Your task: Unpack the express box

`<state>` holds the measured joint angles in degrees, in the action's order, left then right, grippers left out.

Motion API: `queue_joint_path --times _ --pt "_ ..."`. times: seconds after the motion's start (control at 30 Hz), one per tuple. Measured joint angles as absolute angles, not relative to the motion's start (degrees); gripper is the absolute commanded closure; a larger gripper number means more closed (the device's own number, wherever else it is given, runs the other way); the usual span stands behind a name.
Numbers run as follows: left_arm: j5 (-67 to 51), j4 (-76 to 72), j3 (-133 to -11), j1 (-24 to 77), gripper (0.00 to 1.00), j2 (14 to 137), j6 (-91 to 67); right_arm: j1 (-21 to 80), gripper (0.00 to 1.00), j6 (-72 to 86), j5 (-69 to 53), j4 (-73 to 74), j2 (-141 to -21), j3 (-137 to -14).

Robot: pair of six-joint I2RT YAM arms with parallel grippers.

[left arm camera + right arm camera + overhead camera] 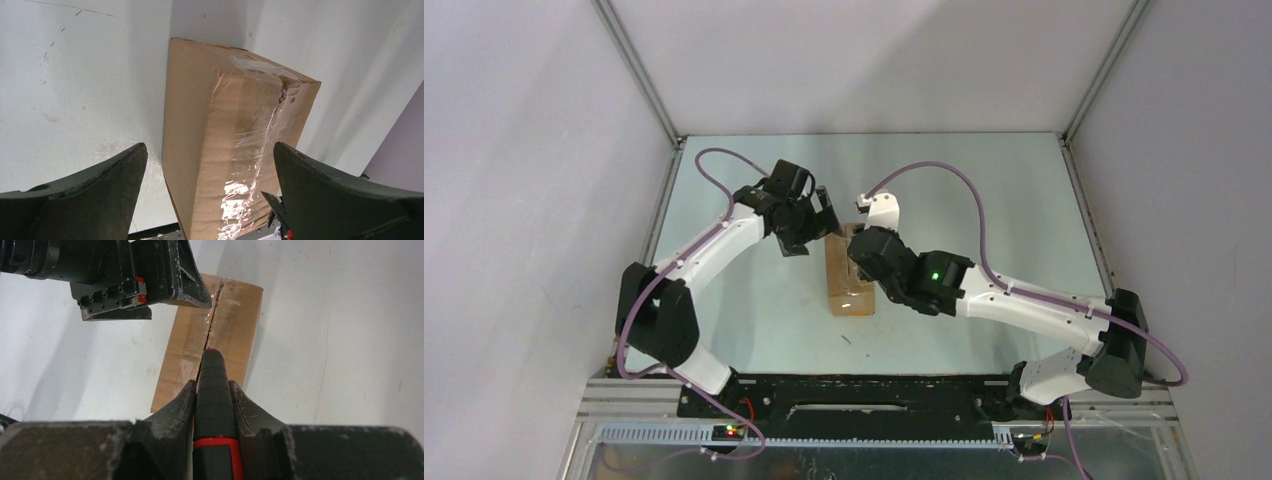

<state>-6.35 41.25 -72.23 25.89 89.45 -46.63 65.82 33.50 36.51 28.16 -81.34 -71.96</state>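
Grey walls enclose a pale bench, with the box lying flat at its middle. Likely trouble: the knife, clamped in the right claw, could dig too deep or skid off the taped seam, since nothing seems to pin the box. Its far end lies near the spread fingers of the left claw.

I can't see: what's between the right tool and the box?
A black knife, held by the right tool, tip at the express box seam. Right wrist view.
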Motion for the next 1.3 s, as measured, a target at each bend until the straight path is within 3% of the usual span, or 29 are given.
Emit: queue_joint_path --times 0.33,0.87,1.3 --pt "-6.5 41.8 -72.7 27.6 0.02 90.7 -45.3 65.6 1.0 36.6 33.6 26.5 -81.7 -71.2" --pt "-3.3 44.1 -73.0 29.8 0.22 91.8 -45.0 65.1 1.0 38.3 32.5 26.0 -81.7 -69.1" --pt "1.1 45.1 -73.0 31.5 0.52 91.2 -49.5 64.3 1.0 36.6 28.1 24.7 -81.6 -67.5"
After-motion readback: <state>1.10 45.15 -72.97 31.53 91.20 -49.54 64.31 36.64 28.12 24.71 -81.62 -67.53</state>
